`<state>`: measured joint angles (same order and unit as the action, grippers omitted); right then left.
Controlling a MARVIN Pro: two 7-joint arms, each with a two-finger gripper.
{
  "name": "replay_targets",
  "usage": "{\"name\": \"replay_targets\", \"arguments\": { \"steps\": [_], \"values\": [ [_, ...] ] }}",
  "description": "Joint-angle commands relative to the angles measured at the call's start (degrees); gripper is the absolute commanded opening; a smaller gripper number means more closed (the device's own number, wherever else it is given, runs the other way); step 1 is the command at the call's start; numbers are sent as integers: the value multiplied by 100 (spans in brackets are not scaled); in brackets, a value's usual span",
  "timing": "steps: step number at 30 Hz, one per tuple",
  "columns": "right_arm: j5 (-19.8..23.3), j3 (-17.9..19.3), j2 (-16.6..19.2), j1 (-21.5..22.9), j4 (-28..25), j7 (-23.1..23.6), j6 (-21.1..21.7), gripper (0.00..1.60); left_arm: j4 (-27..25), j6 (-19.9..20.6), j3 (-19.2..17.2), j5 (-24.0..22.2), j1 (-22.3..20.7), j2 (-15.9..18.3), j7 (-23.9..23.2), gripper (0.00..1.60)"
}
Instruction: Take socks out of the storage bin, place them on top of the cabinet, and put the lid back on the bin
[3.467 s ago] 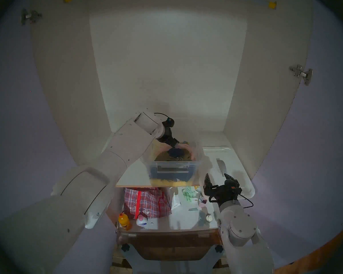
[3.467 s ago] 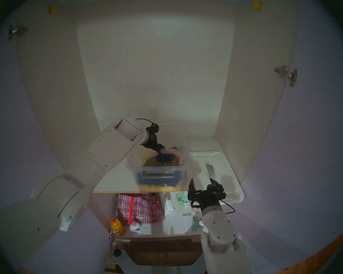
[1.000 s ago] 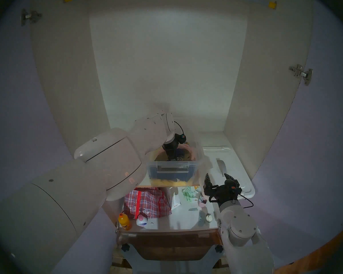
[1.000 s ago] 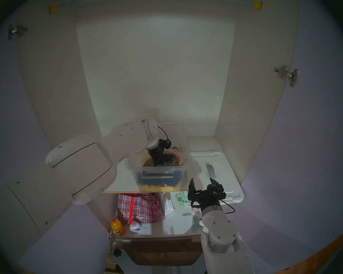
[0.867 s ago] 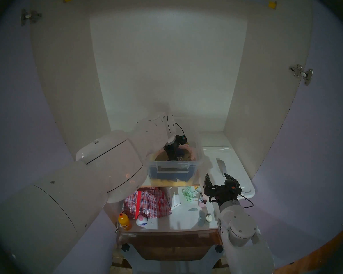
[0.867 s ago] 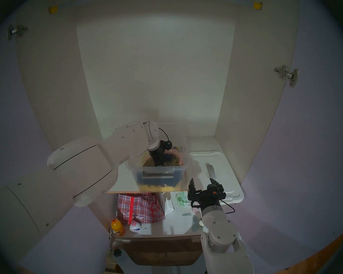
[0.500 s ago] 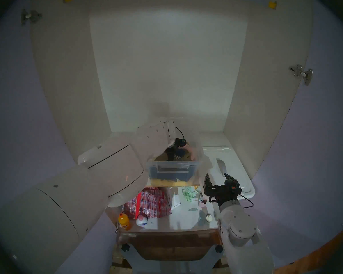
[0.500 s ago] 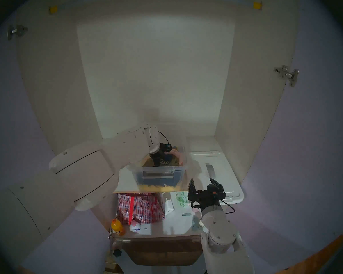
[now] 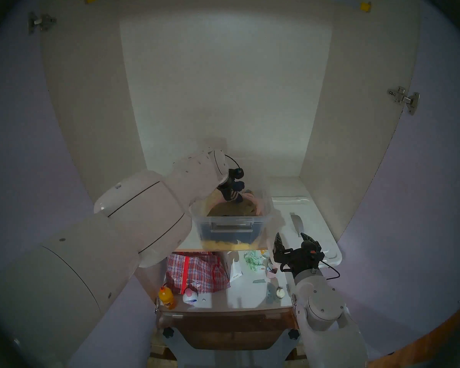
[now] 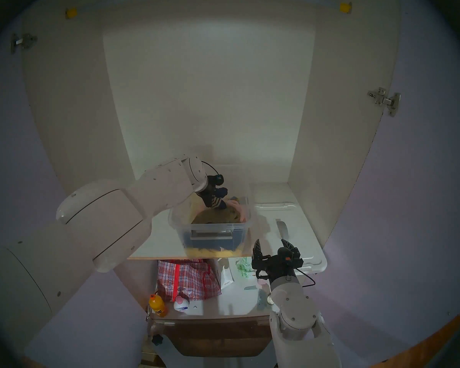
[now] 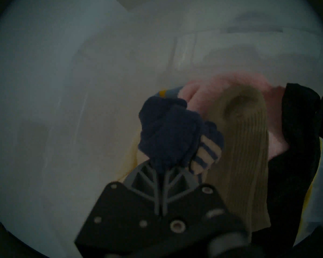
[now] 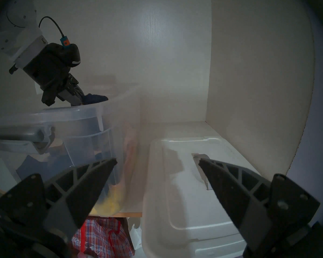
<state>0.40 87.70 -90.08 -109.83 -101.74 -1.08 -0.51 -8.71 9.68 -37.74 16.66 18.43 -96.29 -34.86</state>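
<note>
While right fingers (image 12: 93, 179) spread, left fingers (image 11: 149, 174) pinch balled navy, white-striped socks (image 11: 168, 134).

Probably a home: a white hinged wardrobe (image 9: 223, 94), clothes bin (image 9: 231, 226), checked laundry bag (image 9: 197, 272) below.

Navy socks (image 9: 235, 193) (white-striped, balled) hang above the open clear storage bin (image 9: 231, 226) on the cabinet (image 9: 175, 237) shelf, beside the flat white lid (image 9: 308, 226).
</note>
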Motion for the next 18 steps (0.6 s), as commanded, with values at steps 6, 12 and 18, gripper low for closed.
{"name": "replay_targets", "arguments": {
  "steps": [6,12,18],
  "values": [
    [3,2,-3,54,-140,1,-34,160,-239,8,-168,-94,-421,159,79,0],
    [3,2,-3,58,-131,1,-36,160,-365,10,-278,-154,-489,246,180,0],
    [2,1,-3,65,-117,1,-36,160,-563,-57,-580,-311,-571,313,367,0]
  ]
}}
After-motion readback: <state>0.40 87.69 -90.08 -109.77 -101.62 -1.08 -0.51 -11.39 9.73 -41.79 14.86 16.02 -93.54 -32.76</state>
